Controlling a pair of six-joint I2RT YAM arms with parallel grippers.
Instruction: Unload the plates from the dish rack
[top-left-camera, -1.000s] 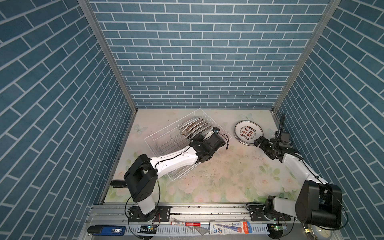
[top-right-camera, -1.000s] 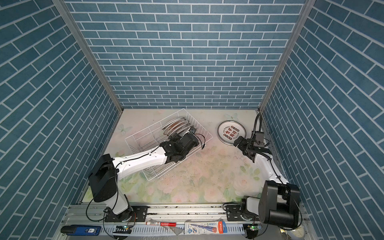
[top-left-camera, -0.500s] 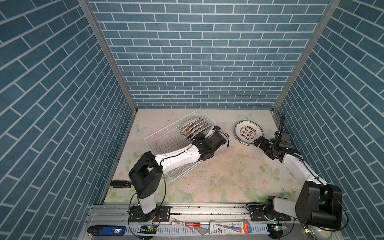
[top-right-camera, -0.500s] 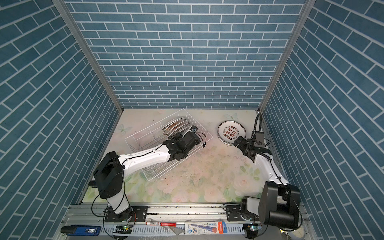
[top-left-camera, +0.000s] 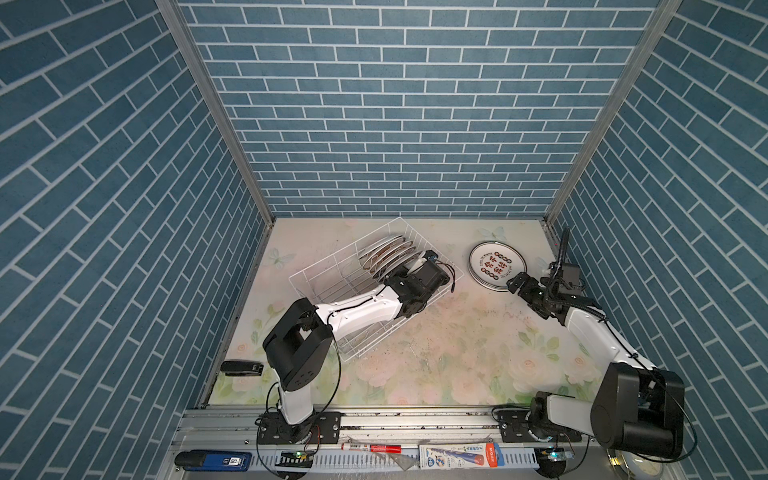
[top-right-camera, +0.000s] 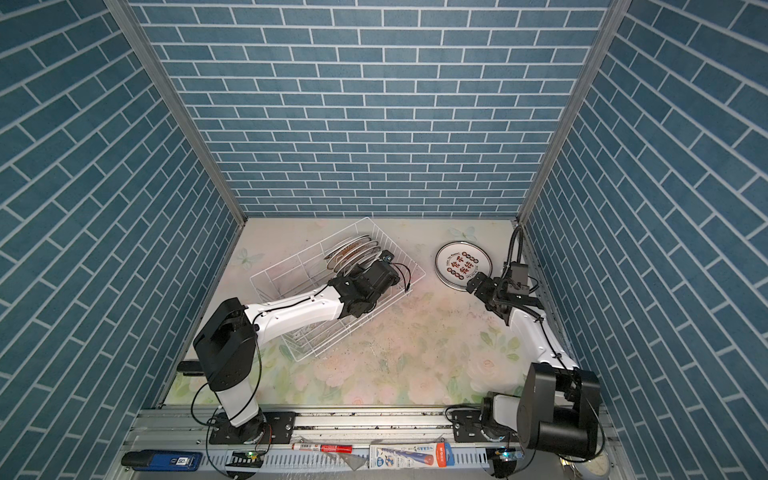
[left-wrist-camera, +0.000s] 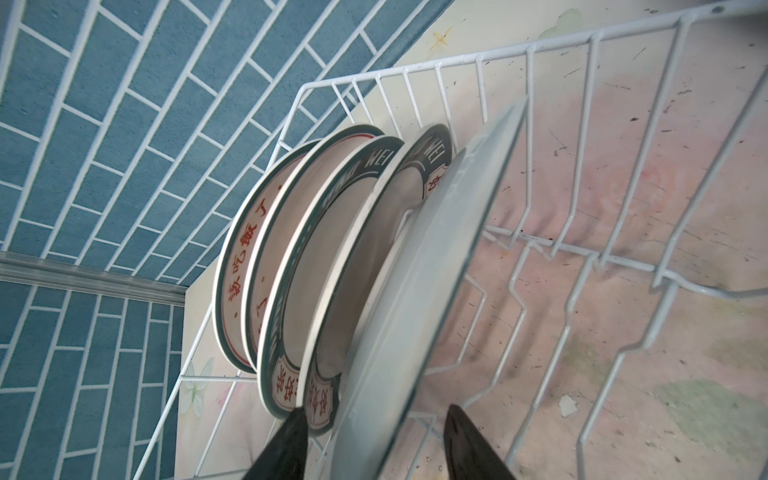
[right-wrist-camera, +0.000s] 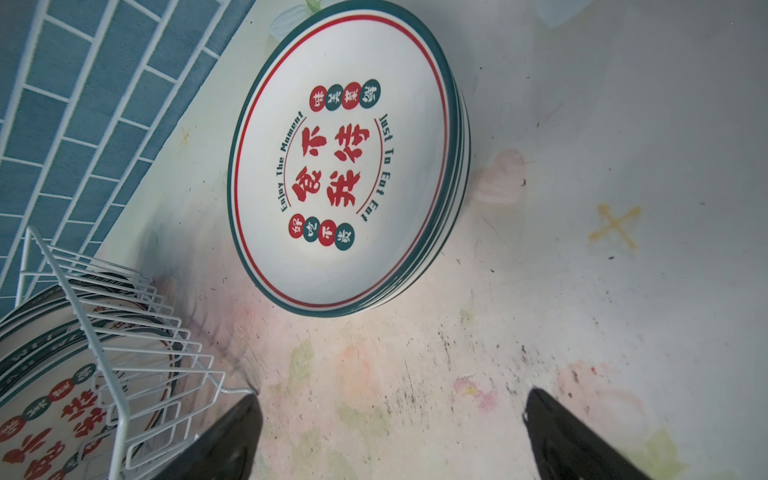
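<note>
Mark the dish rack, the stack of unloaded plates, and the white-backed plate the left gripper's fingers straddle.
dish rack (top-left-camera: 345, 247): in a top view, far rim wire.
stack of plates (right-wrist-camera: 340, 166): right wrist view, top plate's printed face.
white-backed plate (left-wrist-camera: 419, 291): left wrist view, middle of its back.

Blue brick-patterned walls close in on three sides: a back wall (top-left-camera: 399, 104), a left wall (top-left-camera: 104, 208) and a right wall (top-left-camera: 685, 208), joined at the corners by slanting aluminium posts (top-left-camera: 216, 116). The table surface (top-left-camera: 436, 353) is pale, printed with faded pink roses, green leaves and a butterfly (top-left-camera: 276, 257). It is speckled with dark scuffs, and a yellow cross (right-wrist-camera: 615, 226) is marked on it. Along the near edge runs a metal rail (top-left-camera: 415, 419), with a red marker (top-left-camera: 370, 448) and a blue device (top-left-camera: 214, 460) lying just in front. The light is even and soft.
</note>
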